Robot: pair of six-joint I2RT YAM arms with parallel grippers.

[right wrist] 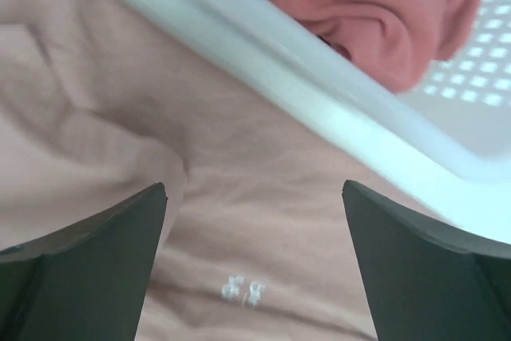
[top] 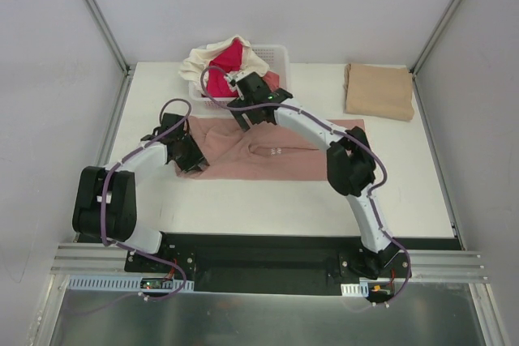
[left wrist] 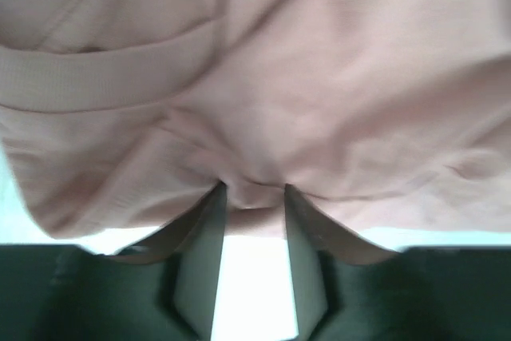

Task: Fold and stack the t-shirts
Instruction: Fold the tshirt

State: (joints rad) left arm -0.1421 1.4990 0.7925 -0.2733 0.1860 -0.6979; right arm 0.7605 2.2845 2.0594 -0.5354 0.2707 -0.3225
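Left gripper: narrow, pink tee hem between tips, grip unclear
Right gripper: wide, empty, over tee's far edge beside basket
Tee axis: left-right, left arm at its left end

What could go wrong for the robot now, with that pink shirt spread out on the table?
A pucker of the pink shirt sits between the left gripper's narrow-set fingertips; pulling away now might drag the cloth and spoil how it lies. The open right gripper hangs close to the white basket rim, so a careless move could bump the basket.
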